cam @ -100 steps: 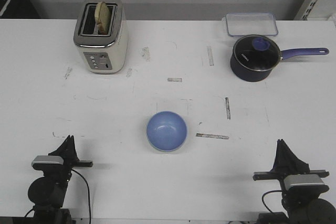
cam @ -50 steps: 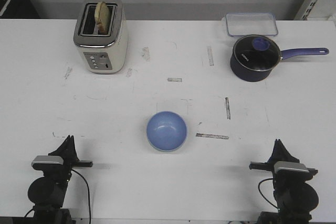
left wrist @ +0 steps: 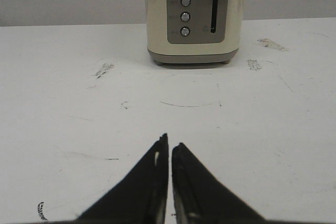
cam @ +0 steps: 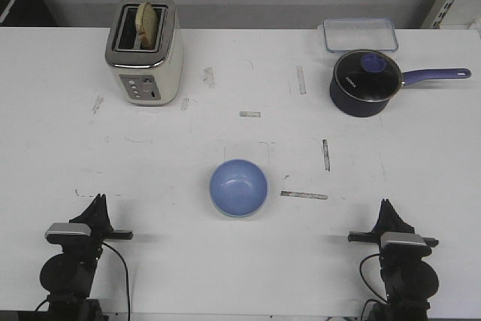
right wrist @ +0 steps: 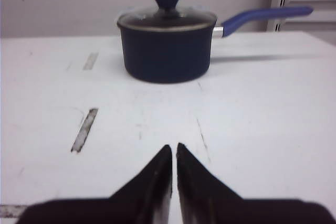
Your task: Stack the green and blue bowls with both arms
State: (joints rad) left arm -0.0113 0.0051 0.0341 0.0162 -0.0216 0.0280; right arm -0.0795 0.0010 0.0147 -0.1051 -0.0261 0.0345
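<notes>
While both hands sit low at the near edge of the desk, each with fingers pressed together and holding nothing, the only bowl in sight is the blue bowl, upright, ahead of and between them. It lies ahead and to the right of the left hand, ahead and to the left of the right hand, well apart from both. No green bowl shows in any view, so the stack may already be made or its partner hidden; I cannot tell which. A closed hand reaching in would nudge the glossy bowl and send it sliding. The left hand points at the toaster, the right at the saucepan, so either reaching straight ahead misses the bowl.
</notes>
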